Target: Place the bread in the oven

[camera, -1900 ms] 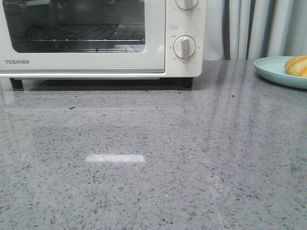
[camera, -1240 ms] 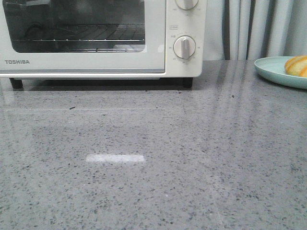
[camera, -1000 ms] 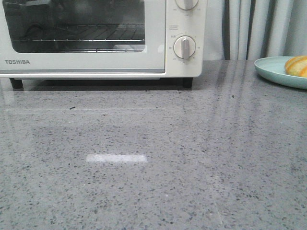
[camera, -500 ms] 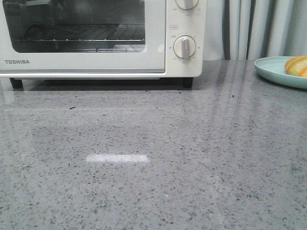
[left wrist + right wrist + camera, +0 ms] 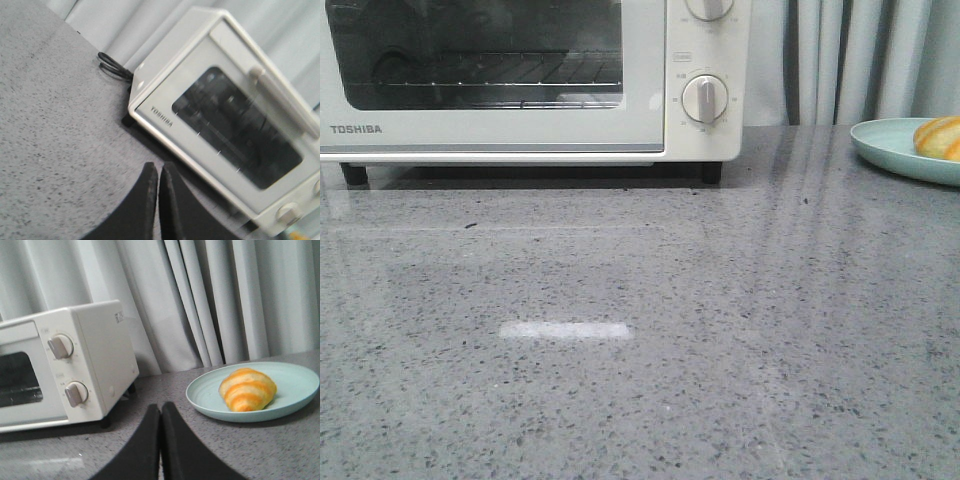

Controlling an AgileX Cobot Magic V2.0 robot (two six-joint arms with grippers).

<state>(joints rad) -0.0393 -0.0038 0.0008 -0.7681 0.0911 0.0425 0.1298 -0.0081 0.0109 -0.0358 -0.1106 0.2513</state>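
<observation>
Nothing is picked up yet. The golden striped bread roll (image 5: 247, 389) sits on the pale green plate (image 5: 295, 377), right of frame. The white toaster oven's (image 5: 520, 80) door is shut. Both grippers, left gripper (image 5: 155, 172) and right gripper (image 5: 160, 412), are pinched closed, empty. Next, I think, open that door.

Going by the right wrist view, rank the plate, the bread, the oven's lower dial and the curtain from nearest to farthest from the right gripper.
From the right gripper:
1. Plate, its near rim just past the shut fingertips, on the bread's side.
2. Lower dial and bread, on opposite sides; too close to call.
3. Curtain, behind everything.
</observation>
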